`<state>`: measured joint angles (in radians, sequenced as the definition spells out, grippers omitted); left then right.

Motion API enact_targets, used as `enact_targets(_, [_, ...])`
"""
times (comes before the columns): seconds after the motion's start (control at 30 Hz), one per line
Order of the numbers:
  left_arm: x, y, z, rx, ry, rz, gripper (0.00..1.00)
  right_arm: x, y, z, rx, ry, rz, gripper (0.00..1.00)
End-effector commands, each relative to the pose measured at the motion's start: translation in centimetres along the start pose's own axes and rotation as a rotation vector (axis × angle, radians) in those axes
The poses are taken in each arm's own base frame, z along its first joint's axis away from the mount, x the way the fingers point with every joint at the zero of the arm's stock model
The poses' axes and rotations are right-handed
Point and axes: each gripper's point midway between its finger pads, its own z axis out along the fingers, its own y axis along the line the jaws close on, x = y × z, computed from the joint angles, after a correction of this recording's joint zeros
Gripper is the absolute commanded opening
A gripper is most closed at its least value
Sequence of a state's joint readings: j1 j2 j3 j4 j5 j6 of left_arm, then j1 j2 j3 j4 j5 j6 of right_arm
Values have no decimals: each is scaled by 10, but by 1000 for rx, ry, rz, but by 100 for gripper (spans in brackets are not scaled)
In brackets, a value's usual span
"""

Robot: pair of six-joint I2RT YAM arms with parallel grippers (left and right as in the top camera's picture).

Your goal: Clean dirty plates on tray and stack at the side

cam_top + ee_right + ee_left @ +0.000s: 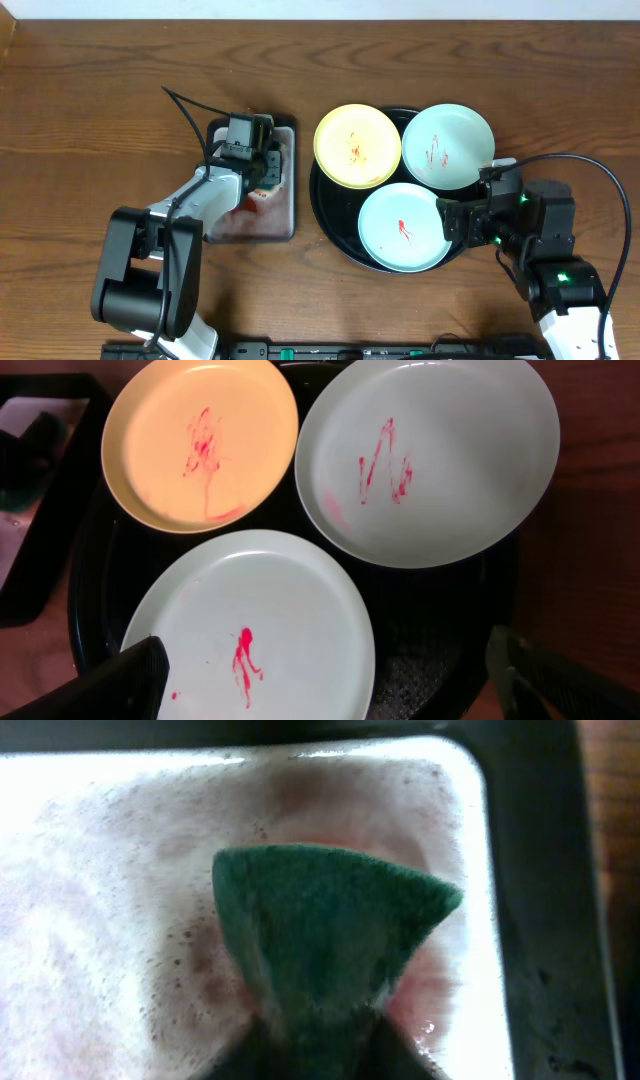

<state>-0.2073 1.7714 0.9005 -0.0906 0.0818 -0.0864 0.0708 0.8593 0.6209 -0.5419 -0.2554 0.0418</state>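
Note:
Three small plates with red sauce smears sit on the large round black tray (330, 215): a pale yellow plate (357, 146) at the back left, a blue-green plate (447, 146) at the back right and a blue-green plate (404, 227) in front. My right gripper (458, 222) is open and empty at the front plate's right edge; its fingers (330, 680) hang well above that plate (260, 620). My left gripper (262, 170) is shut on a green scouring sponge (330, 935) and holds it over the grey metal tray (100, 920).
The rectangular grey metal tray (285, 215) lies left of the black tray, wet and stained reddish. Brown wooden table (80, 120) all round. Black cables run from both arms.

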Motion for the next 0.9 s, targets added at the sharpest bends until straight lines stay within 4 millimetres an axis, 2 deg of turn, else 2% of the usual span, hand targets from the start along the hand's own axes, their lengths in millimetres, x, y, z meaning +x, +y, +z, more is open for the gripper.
enact_targets(0.0, [1, -3, -8, 9, 18, 2, 8, -7, 5, -3, -17, -17, -1, 99])
enact_targets(0.33, [1, -4, -61, 12, 18, -71, 7, -6, 4, -3, -10, -11, 0, 99])
enact_targets(0.5, [20, -6, -61, 26, 86, -74, 7, 0, 3, 1, -9, 19, 8, 99])
enact_targets(0.6, [22, -10, -60, 56, 95, -74, 7, 3, 2, 5, -9, 38, 13, 99])
enact_targets(0.77, [12, -6, -63, 54, 56, -87, 7, 8, 0, 12, -7, 69, 21, 99])
enact_targets(0.87, [1, 1, -75, 57, 10, -140, 7, 7, -1, 15, -7, 72, 21, 99])
